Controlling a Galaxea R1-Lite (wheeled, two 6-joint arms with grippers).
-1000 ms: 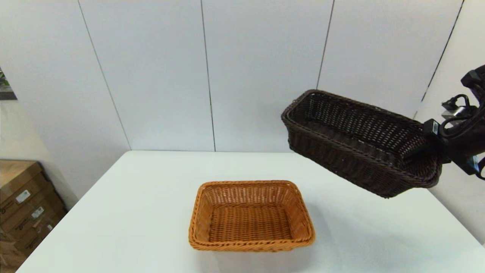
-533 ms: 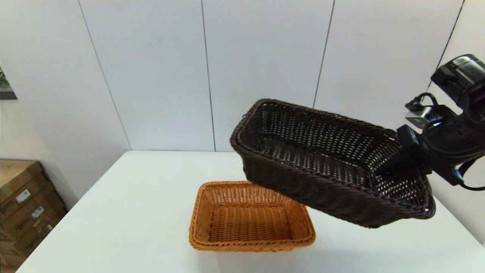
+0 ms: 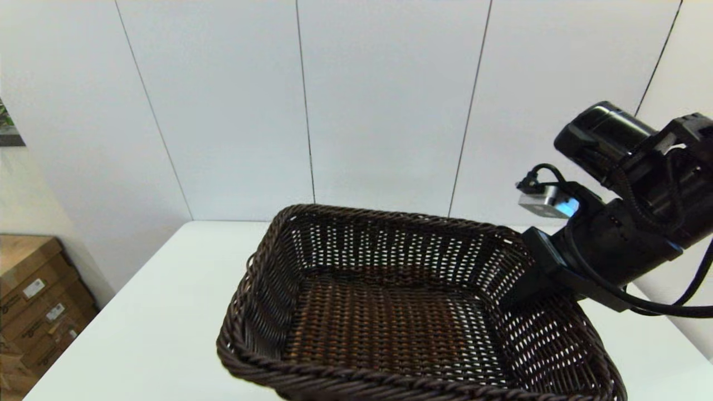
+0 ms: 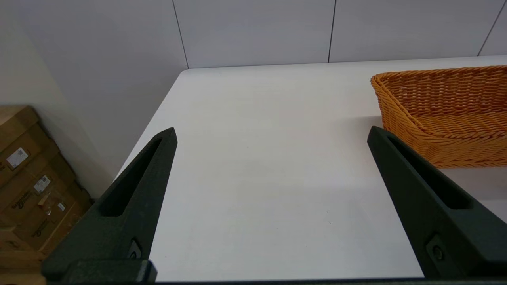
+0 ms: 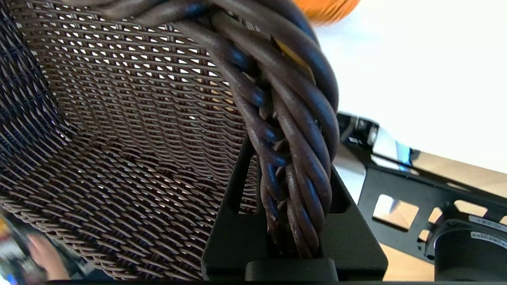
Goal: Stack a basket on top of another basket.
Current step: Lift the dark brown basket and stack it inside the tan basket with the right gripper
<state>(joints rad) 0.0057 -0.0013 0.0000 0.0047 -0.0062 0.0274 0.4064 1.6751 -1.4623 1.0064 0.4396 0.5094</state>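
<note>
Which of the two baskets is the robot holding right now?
The dark brown basket. The right gripper is clamped on its braided rim, holding it in the air. The orange-tan basket rests on the white table, untouched.

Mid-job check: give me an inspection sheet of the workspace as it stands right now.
Surface: white table, bare where visible.
Job's things: dark brown basket held in the air by its rim; orange-tan basket on the table, empty.
Clutter: nothing seen.
Grippers: right gripper clamped on the dark basket's braided rim; left gripper open, beside the orange basket.
Cables: black cable loops off the right wrist.
Surroundings: white panelled wall; cardboard boxes at left.
</note>
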